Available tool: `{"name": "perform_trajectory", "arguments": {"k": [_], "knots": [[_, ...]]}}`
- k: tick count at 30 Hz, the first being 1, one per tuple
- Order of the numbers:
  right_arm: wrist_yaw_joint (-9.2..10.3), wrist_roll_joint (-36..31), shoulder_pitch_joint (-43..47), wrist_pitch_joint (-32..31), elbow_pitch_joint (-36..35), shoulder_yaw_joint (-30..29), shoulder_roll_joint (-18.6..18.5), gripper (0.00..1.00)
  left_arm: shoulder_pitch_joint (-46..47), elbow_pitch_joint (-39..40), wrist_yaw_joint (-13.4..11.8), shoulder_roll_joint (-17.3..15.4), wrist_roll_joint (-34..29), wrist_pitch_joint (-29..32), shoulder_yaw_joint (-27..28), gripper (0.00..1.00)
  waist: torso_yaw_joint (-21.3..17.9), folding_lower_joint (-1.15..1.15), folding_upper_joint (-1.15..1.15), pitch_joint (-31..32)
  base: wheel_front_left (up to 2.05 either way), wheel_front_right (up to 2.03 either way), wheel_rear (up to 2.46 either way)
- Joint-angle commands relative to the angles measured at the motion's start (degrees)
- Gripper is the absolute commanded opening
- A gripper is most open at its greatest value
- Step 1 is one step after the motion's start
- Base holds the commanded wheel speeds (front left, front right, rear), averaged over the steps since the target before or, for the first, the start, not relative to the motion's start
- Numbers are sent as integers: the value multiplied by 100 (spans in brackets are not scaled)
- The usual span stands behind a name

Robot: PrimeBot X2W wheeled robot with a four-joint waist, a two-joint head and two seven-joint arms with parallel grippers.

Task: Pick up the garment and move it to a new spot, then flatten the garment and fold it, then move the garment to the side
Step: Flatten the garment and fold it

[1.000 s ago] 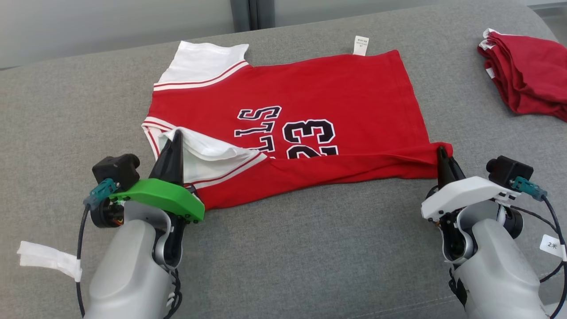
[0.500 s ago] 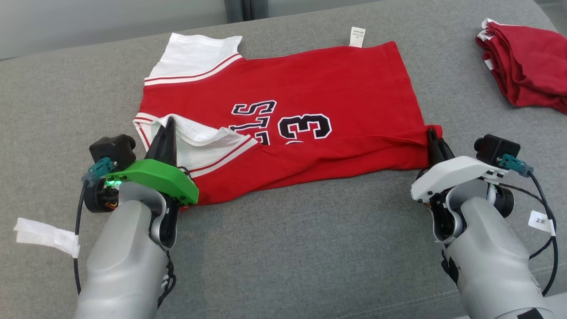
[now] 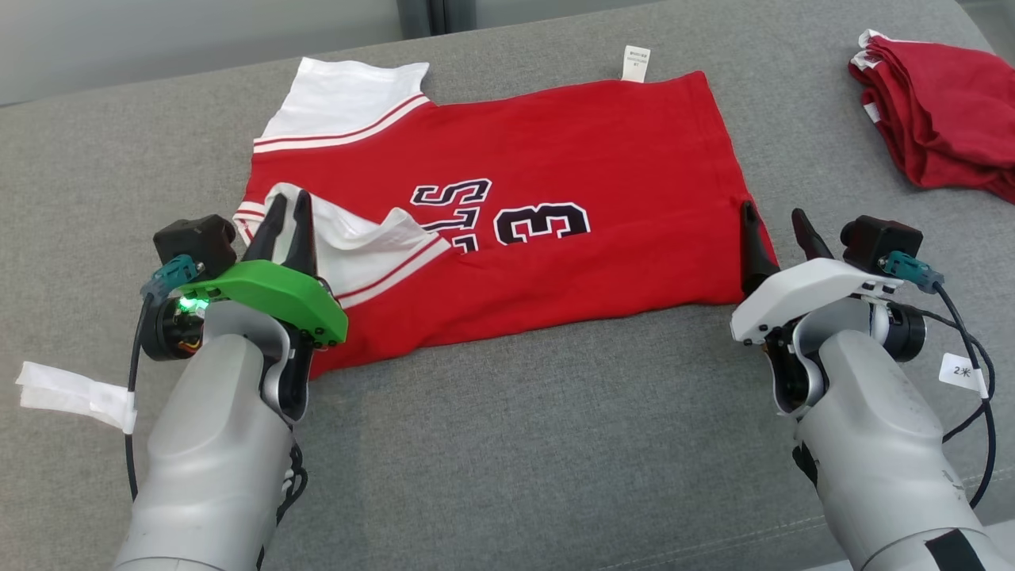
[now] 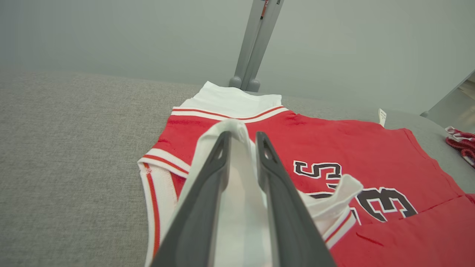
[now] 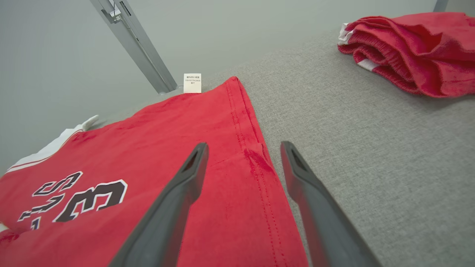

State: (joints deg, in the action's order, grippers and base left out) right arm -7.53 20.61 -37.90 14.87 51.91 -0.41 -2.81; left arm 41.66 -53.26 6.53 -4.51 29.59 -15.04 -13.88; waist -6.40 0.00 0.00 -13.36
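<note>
Grey upholstery (image 3: 555, 444) spreads across the head view, and the red jersey (image 3: 555, 159) lies flat on it at centre, its near edge folded over the printed number. At 8 o'clock, the left gripper (image 3: 289, 202) sits over the folded white sleeve (image 3: 357, 246), fingers parted just a little. At 4 o'clock, the right gripper (image 3: 771, 211) is spread wide, one finger on the jersey's corner, the other off on the cushion. A care tag (image 3: 636, 63) sticks out at 12 o'clock. Up at 2 o'clock sits a folded red pile (image 3: 944, 119), well apart from the jersey. A strip of white tape (image 3: 71, 392) hangs off the left arm's cable.

Over to the left wrist view: the left gripper (image 4: 242, 136) has a narrow gap, white sleeve cloth (image 4: 237, 207) lying between and under the fingers, its edge curling at the tips. A metal post (image 4: 256, 44) rises at 12 o'clock.

Right wrist view now: the right gripper (image 5: 243, 146) is released, straddling the stitched hem of the jersey (image 5: 167, 148). The tag (image 5: 192, 82) is at 11 o'clock, the red pile (image 5: 408, 48) at 2 o'clock.
</note>
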Motion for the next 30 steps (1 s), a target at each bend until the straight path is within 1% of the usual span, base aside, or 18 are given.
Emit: {"name": "perform_trajectory", "arguments": {"k": [1, 9, 15, 18, 23, 27, 30], "knots": [[8, -169, -10, 33, -68, -54, -16, 100, 57, 55, -13, -24, -50, -16, 79, 100, 10, 0, 0, 29, 0, 0, 0], [9, -797, 261, 32, -338, -263, -15, 100, -266, 312, 11, -30, -109, -9, 268, 100, 87, 0, 0, 216, 0, 0, 0], [9, -1295, 597, -128, -617, -450, -26, 100, -549, 234, 23, -179, -115, 79, 254, 100, 182, 0, 0, 437, 0, 0, 0], [9, -1453, 830, -315, -802, -519, -41, 100, -738, 184, 25, -284, -74, 375, 213, 100, 231, 0, 0, 538, 0, 0, 0], [9, -1539, 1178, -641, -1185, -581, -39, 100, -1122, 300, 48, -421, 87, 1062, 171, 100, 270, 0, 0, 620, 0, 0, 0], [9, -1537, 1376, -897, -1504, -617, -37, 100, -1478, 493, 35, -442, 286, 1708, 156, 100, 279, 0, 0, 603, 0, 0, 0], [9, -1524, 1461, -1064, -1718, -636, -35, 100, -1654, 679, -51, -395, 469, 2125, 212, 100, 275, 0, 0, 550, 0, 0, 0]]}}
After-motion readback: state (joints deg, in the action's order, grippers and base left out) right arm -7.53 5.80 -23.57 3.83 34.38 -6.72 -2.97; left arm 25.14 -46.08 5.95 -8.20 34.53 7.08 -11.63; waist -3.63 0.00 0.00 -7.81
